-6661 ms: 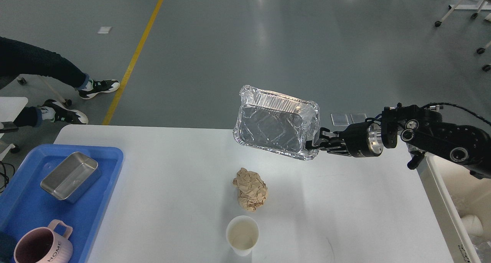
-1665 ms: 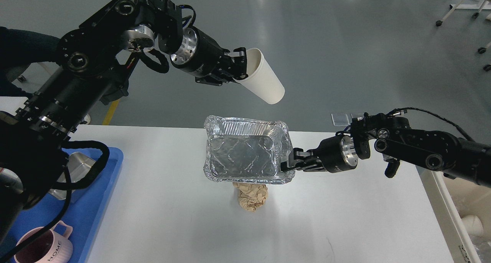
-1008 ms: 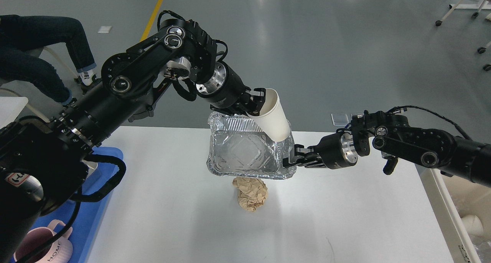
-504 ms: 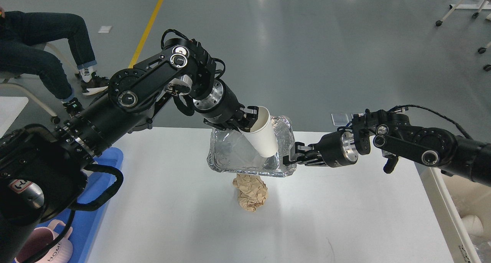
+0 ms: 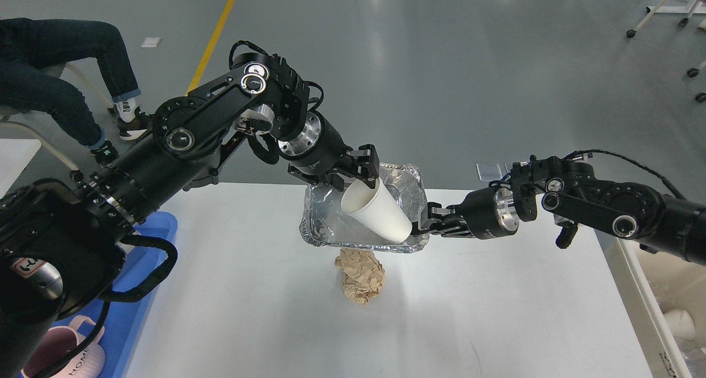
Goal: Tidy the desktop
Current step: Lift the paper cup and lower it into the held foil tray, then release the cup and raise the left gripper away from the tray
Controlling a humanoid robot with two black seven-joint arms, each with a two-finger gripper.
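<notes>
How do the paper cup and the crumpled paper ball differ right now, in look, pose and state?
The white paper cup keeps its smooth cup shape; the brown paper ball is crumpled. The cup lies tilted in the foil tray, which the right gripper holds; the ball rests on the desktop. The left gripper is at the cup's rim, seemingly open; nothing touches the ball. Both look like disposable paper waste.

The scene is evenly and brightly lit from overhead. Soft glare is seen on the grey floor (image 5: pixel 380 14). Everything is rendered sharp.

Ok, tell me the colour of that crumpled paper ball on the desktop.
Light brown, kraft-like; the crumpled paper ball shows in the head view.
</notes>
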